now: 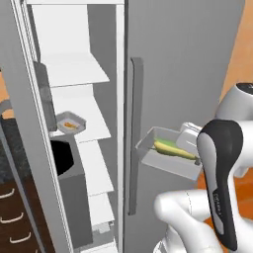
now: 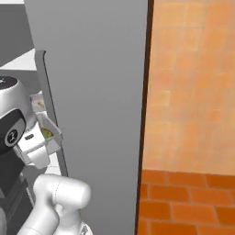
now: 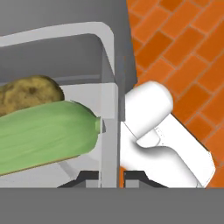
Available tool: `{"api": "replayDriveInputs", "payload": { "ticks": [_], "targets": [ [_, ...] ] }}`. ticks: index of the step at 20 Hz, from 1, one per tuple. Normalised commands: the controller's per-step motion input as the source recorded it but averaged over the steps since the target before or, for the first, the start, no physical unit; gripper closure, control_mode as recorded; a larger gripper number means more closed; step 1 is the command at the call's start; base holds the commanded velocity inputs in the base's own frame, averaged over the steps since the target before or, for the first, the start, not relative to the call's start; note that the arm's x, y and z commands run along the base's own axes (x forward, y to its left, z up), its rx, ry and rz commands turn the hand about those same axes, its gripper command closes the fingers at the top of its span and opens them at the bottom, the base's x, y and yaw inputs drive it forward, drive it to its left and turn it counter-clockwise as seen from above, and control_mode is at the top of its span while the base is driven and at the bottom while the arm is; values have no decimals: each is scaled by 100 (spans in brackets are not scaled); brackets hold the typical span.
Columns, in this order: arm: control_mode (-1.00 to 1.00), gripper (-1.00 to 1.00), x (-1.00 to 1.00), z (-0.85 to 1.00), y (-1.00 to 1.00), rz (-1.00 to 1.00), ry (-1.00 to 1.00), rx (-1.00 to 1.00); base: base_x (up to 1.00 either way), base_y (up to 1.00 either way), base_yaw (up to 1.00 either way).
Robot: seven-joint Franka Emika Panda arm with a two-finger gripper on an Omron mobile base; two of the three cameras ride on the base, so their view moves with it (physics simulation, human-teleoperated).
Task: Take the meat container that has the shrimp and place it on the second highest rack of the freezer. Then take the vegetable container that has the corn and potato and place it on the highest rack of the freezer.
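My gripper [image 3: 109, 177] is shut on the side wall of the vegetable container [image 3: 107, 87], a grey plastic tray. Inside it lie the green-husked corn [image 3: 43, 138] and the brown potato [image 3: 26, 94]. In the left base view the vegetable container [image 1: 168, 155] hangs in the air in front of the freezer's [image 1: 183, 59] closed right door, beside its handle, with the gripper [image 1: 190, 146] on its right end. The right base view shows the vegetable container [image 2: 49, 133] left of that door. The meat container [image 1: 70, 122] with the orange shrimp [image 1: 70, 125] rests on the second rack down in the open left compartment.
The freezer's left door [image 1: 29, 148] stands open toward me, with a dark bin [image 1: 62, 155] on it. White racks [image 1: 74, 69] are stacked inside. A long vertical handle [image 1: 134, 133] runs down the closed door. Dark wooden drawers [image 1: 12, 217] are at lower left, an orange tiled wall [image 2: 193, 82] at right.
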Motion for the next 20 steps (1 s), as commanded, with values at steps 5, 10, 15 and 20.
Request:
{"api": "replayDriveInputs", "payload": {
  "ticks": [5,10,15,20],
  "targets": [
    [100,100,0,0,0,0,0,0,20,26,45],
    [100,100,0,0,0,0,0,0,24,30,25],
    [100,100,0,0,0,0,0,0,60,54,-4],
    [100,100,0,0,0,0,0,0,42,63,-18]
  ]
}}
